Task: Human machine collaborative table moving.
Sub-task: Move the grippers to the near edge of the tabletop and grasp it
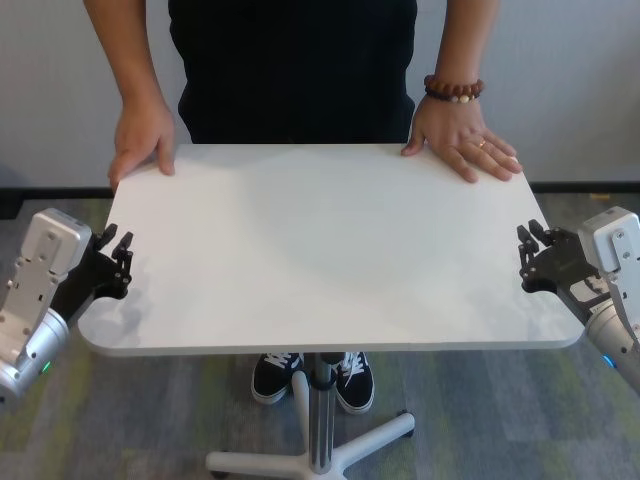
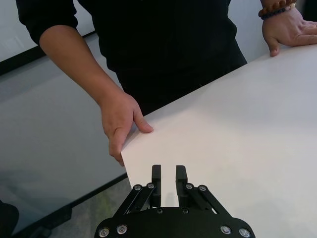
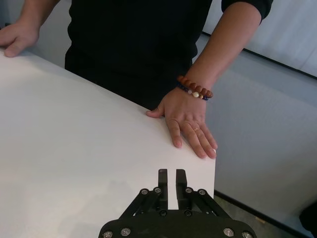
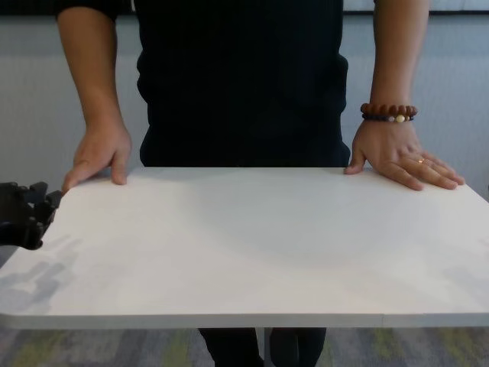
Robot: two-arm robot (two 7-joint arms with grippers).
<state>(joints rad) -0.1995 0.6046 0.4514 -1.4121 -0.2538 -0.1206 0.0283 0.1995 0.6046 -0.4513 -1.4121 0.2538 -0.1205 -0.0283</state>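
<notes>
1. Table (image 1: 330,250) is the thing to be moved. Left tool (image 1: 118,255) sits at its left side edge, near the front corner. In the left wrist view the fingers (image 2: 156,173) are drawn together with only a slim gap, lying over the white top beside the edge.
2. Right tool (image 1: 530,245) mirrors it at the right side edge. Its fingers (image 3: 163,178) are likewise close together over the top, just inside the edge. Neither tool pinches the thin edge or bears on it yet.
3. Person in a black shirt (image 1: 295,70) stands at the far long edge, facing the robot. One hand (image 1: 140,140) wraps the far corner on the robot's left, thumb on top. The other hand (image 1: 465,148), with a beaded bracelet (image 1: 453,90) and a ring, lies flat on the far corner on the robot's right.
4. Top looks level. The silver leg (image 1: 320,420) and its white foot rest on the carpet (image 1: 150,420), the person's shoes (image 1: 275,375) just behind.
5. Judgement on progress: only the person's two holds appear set, none by the robot yet, so the take-hold stage looks unfinished. Nothing shows a lift or a slide. The move itself, the travel to a new spot and the letting go are all left.
</notes>
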